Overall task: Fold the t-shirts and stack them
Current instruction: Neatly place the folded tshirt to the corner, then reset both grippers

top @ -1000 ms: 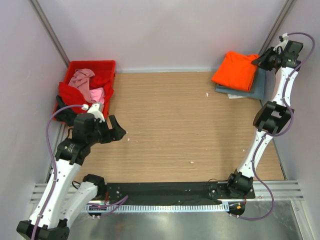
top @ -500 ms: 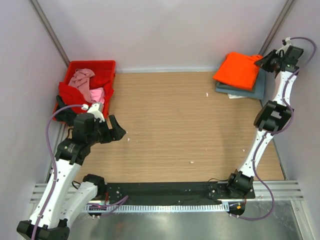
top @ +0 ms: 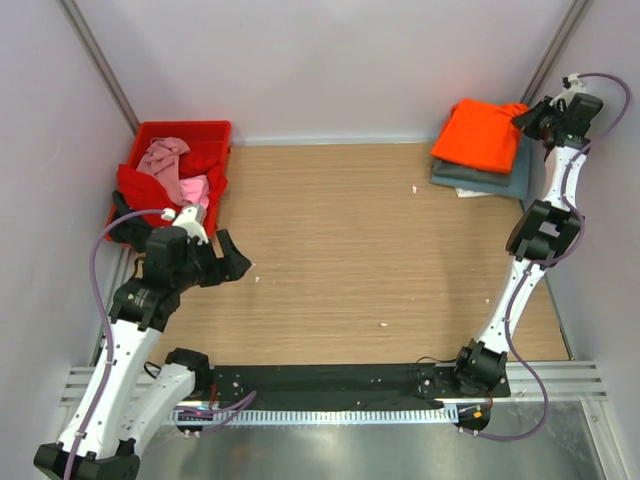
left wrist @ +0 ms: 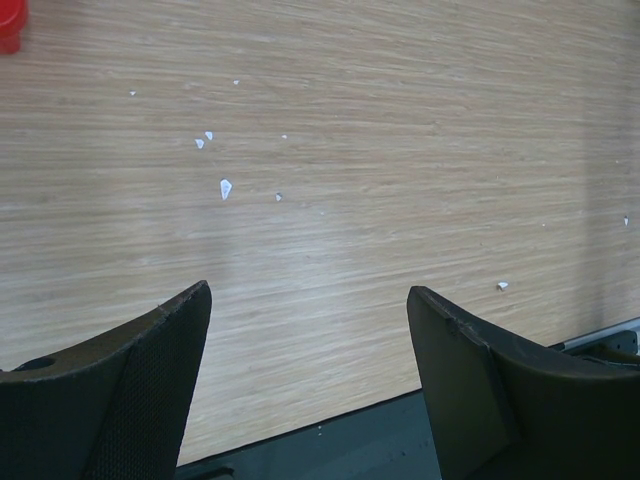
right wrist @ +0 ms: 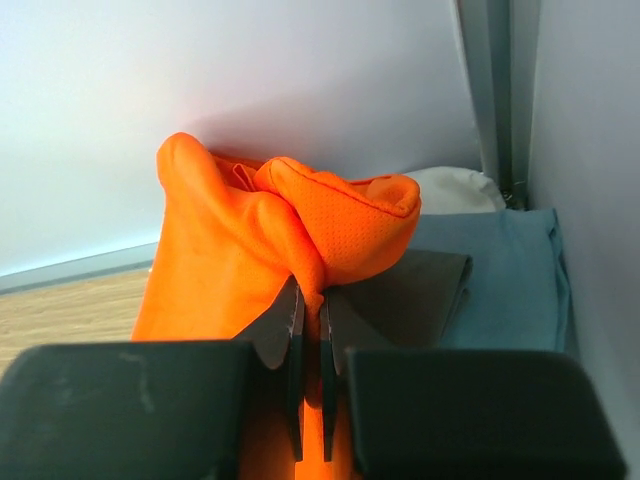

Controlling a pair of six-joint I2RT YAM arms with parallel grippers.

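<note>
A folded bright orange t-shirt (top: 482, 134) lies on top of a dark grey t-shirt (right wrist: 425, 290) and a slate blue t-shirt (top: 515, 176) at the table's far right corner. My right gripper (top: 528, 116) is shut on the orange shirt's right edge, and in the right wrist view a bunched fold of orange t-shirt (right wrist: 300, 225) rises out of my right gripper (right wrist: 312, 300). Pink and red t-shirts (top: 180, 178) lie loose in the red crate (top: 185, 131) at the far left. My left gripper (top: 222, 259) hovers open over bare table beside the crate; in the left wrist view my left gripper (left wrist: 308, 300) has nothing between its fingers.
Grey walls close in the table at the back, left and right, and a metal post (right wrist: 488, 90) stands in the corner behind the stack. Small white scraps (left wrist: 224, 188) dot the wooden tabletop. A black base strip (top: 330, 385) runs along the near edge.
My right gripper has moved further back and right toward the corner, drawing the orange t-shirt with it over the stack. The left arm has not moved.
</note>
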